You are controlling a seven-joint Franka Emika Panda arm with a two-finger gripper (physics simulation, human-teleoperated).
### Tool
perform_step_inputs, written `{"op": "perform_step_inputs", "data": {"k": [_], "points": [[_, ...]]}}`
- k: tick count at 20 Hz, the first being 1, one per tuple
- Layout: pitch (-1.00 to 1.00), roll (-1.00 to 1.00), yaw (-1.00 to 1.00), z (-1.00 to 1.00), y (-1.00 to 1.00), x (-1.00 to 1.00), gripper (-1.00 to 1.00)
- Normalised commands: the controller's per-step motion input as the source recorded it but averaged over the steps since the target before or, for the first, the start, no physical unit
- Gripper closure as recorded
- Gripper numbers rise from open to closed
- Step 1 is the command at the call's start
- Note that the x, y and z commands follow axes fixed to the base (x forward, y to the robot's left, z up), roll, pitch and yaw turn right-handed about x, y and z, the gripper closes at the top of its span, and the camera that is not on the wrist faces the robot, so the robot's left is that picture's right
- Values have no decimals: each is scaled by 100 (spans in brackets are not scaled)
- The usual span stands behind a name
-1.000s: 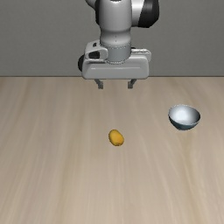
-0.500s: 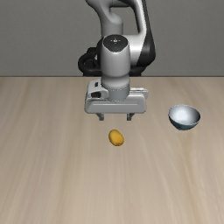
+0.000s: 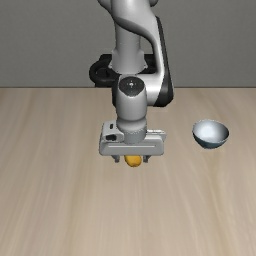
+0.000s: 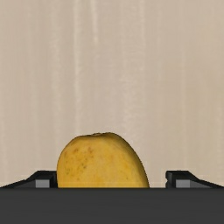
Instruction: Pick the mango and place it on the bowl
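One step in hand: the pick. The approach looks complete, but the grasp itself is not yet made.
Fingers [image 4: 185,178]: spread wide with one tip on each side of the mango [image 4: 102,162]. A strip of bare tabletop [image 3: 50,200] shows between each tip and the fruit, so nothing is gripped.
Mango: lying on the tabletop directly under the hand, roughly centred between the two tips. In the exterior view its lower edge peeks out beneath the arm [image 3: 135,60].
Bowl [image 3: 210,133]: standing on the tabletop well apart from the mango, toward the exterior view's right, with nothing visible in it.
Next move, as I judge it: close the fingers evenly on the fruit's sides and lift straight up. Then carry it toward the exterior view's right and release it over the bowl.
Risk: the rounded skin could roll or slip away if one tip touches before the other.
Change from half a second ago: the arm has dropped and reached forward. The fingers then hung above and behind the mango, which lay in plain sight; now they straddle it.
Change from a second ago: the hand was higher still and farther back.
Unchanged: the mango and the bowl lie where they did.
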Motion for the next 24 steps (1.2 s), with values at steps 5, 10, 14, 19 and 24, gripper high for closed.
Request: {"op": "perform_step_inputs", "data": {"k": [5, 10, 14, 19, 24], "points": [[0, 0, 0, 0, 0, 0, 100], [0, 0, 0, 20, 0, 0, 100], [0, 0, 0, 75, 0, 0, 100], [0, 0, 0, 100, 0, 0, 100], [0, 0, 0, 20, 0, -80, 100]]}}
